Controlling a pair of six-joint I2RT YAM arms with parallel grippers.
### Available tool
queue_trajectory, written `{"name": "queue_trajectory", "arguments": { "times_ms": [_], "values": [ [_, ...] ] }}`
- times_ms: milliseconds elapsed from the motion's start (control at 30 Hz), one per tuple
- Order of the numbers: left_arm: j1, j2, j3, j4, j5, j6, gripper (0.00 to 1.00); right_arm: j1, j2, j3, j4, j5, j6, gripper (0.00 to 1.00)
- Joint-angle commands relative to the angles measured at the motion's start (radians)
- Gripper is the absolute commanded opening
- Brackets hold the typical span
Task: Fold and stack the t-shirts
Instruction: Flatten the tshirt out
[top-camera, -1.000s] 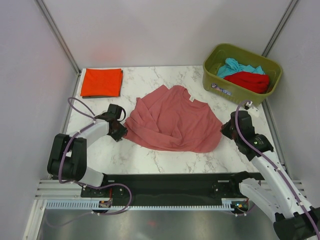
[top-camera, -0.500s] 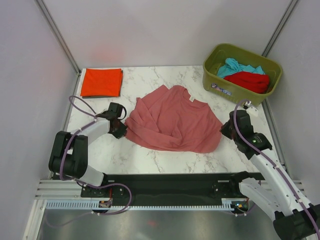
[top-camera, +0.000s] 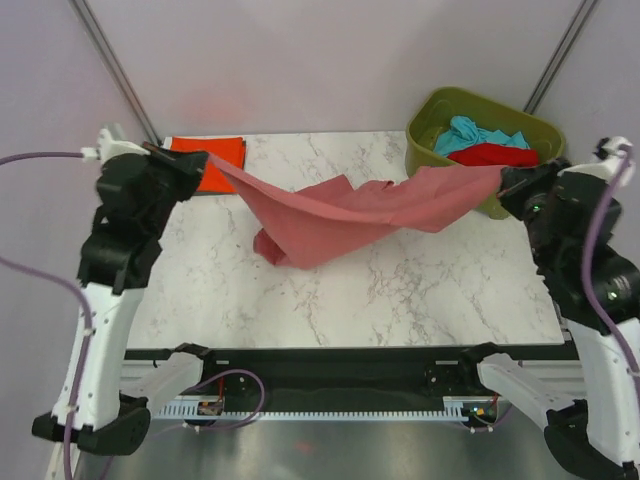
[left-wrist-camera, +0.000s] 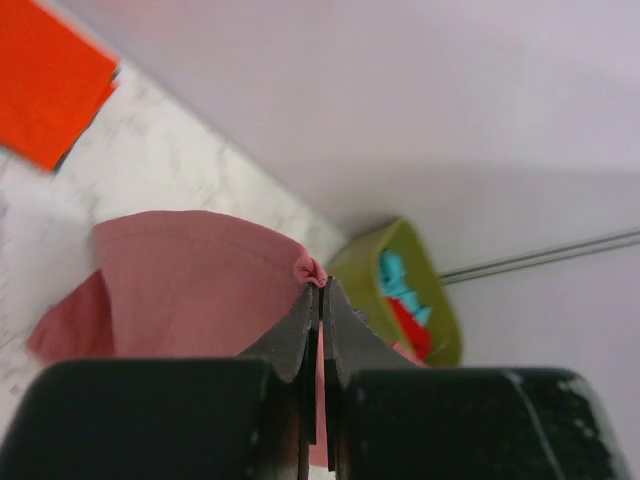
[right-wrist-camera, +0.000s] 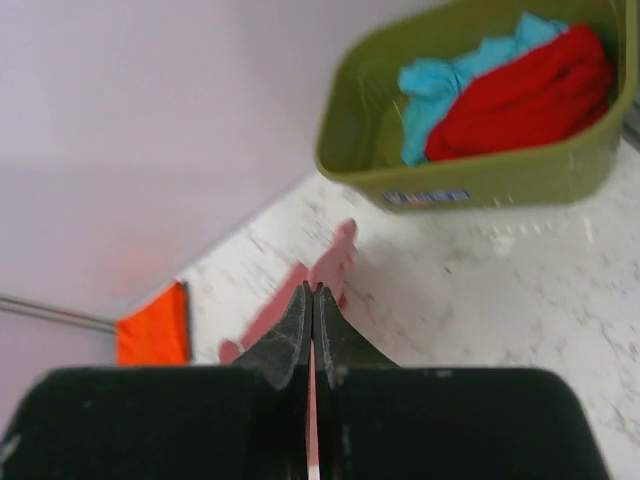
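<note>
left gripper (top-camera: 205, 159) clamped on one edge of the pink t-shirt (top-camera: 340, 208), right gripper (top-camera: 506, 182) pinching the other, and the cloth's strung between them above the table (top-camera: 400, 290), middle sagging onto it. orange t-shirt (top-camera: 228, 151) folded far-left; teal t-shirt (top-camera: 462, 133) and red t-shirt (top-camera: 497, 155) wait in the bin (top-camera: 432, 108).

Four t-shirts (top-camera: 330, 215) and one olive-green bin (top-camera: 425, 128) are visible.

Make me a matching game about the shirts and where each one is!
Things:
1. pink shirt
2. orange shirt
3. teal shirt

Places:
A. crumpled inside the green bin
B. pinched at its ends by the left claw and the right claw
C. folded flat at the far left corner of the table

Pairs: 1-B, 2-C, 3-A
</note>
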Motion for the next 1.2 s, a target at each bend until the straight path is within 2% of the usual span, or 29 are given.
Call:
{"name": "queue_trajectory", "arguments": {
  "times_ms": [0, 167, 233, 400, 567, 633, 700, 800, 867, 967, 1000, 1033, 1067, 1167],
  "values": [
    [0.001, -0.074, 0.207, -0.141, -0.027, 0.042, 0.02, -0.002, -0.048, 0.165, -0.069, 0.076, 0.004, 0.0],
    [0.001, -0.136, 0.366, -0.205, 0.113, 0.018, 0.02, -0.002, -0.166, 0.277, -0.062, 0.01, 0.05, 0.0],
    [0.001, -0.141, 0.385, -0.219, 0.15, 0.01, 0.02, -0.005, -0.189, 0.289, -0.058, -0.061, 0.07, 0.0],
    [0.0, -0.127, 0.37, -0.239, 0.19, 0.035, 0.02, -0.012, -0.197, 0.239, -0.046, -0.127, 0.075, 0.0],
    [0.001, -0.047, 0.284, -0.237, 0.137, 0.074, 0.02, -0.012, -0.07, 0.142, 0.058, -0.205, -0.002, 0.0],
    [0.001, 0.039, 0.268, -0.234, 0.082, 0.1, 0.02, -0.012, 0.031, 0.09, 0.177, -0.243, -0.041, 0.0],
    [0.001, 0.115, 0.287, -0.23, -0.015, 0.117, 0.02, -0.014, 0.129, 0.113, 0.236, -0.242, -0.077, 0.0],
    [0.012, 0.33, 0.409, -0.207, -0.084, 0.151, 0.02, -0.015, 0.42, 0.229, 0.341, -0.208, -0.126, 0.0],
    [0.05, 0.494, 0.574, -0.204, -0.061, 0.15, 0.02, -0.015, 0.54, 0.324, 0.377, -0.204, -0.158, 0.0],
    [0.15, 0.683, 0.861, -0.21, 0.072, 0.109, 0.02, -0.044, 0.79, 0.667, 0.356, -0.269, -0.218, 0.0],
    [0.173, 0.72, 0.936, -0.211, 0.1, 0.067, 0.02, -0.063, 0.899, 0.878, 0.324, -0.292, -0.224, 0.0],
    [0.194, 0.759, 1.077, -0.21, 0.147, 0.044, 0.02, -0.075, 0.933, 0.965, 0.319, -0.303, -0.213, 0.0],
    [0.229, 0.808, 1.137, -0.21, 0.175, 0.02, 0.02, -0.119, 0.953, 1.043, 0.349, -0.325, -0.191, 0.0],
    [0.312, 0.808, 1.239, -0.207, 0.278, -0.077, 0.02, -0.189, 0.903, 1.018, 0.414, -0.369, -0.097, 0.0]
  ]
}}
